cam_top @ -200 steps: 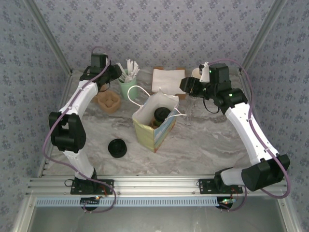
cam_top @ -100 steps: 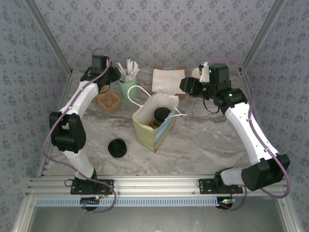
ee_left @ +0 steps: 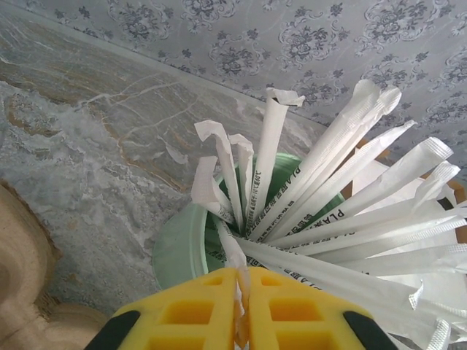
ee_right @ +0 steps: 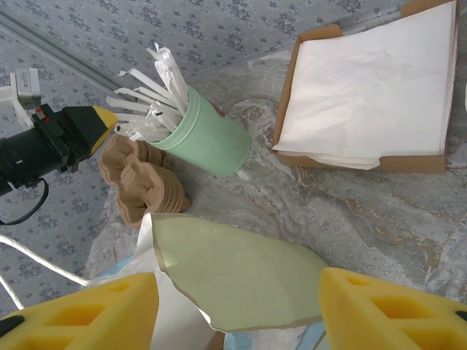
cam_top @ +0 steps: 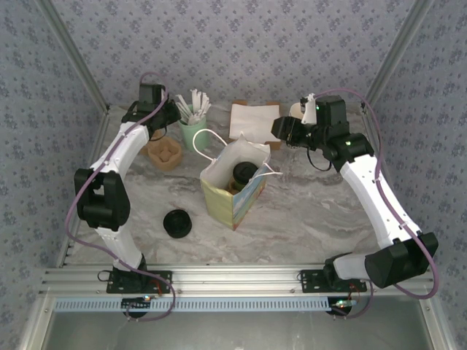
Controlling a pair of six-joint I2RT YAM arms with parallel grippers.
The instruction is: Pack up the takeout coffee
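The marbled table point(cam_top: 306, 211) carries a paper bag point(cam_top: 232, 197) upright at its middle. A black round object point(cam_top: 177, 223) lies toward the near left. Along the far edge, left to right, sit a brown stack point(cam_top: 163, 152), a mint cup point(cam_top: 193, 133) of white sticks, and a napkin tray point(cam_top: 253, 119).

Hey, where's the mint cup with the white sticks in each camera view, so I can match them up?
Top external: mint cup, upper left of centre, behind the paper bag.
Left wrist: lower centre, just beyond the left gripper, shut on one white stick.
Right wrist: upper left of centre.
Shared landmark: the tan tray stack beside the cup.
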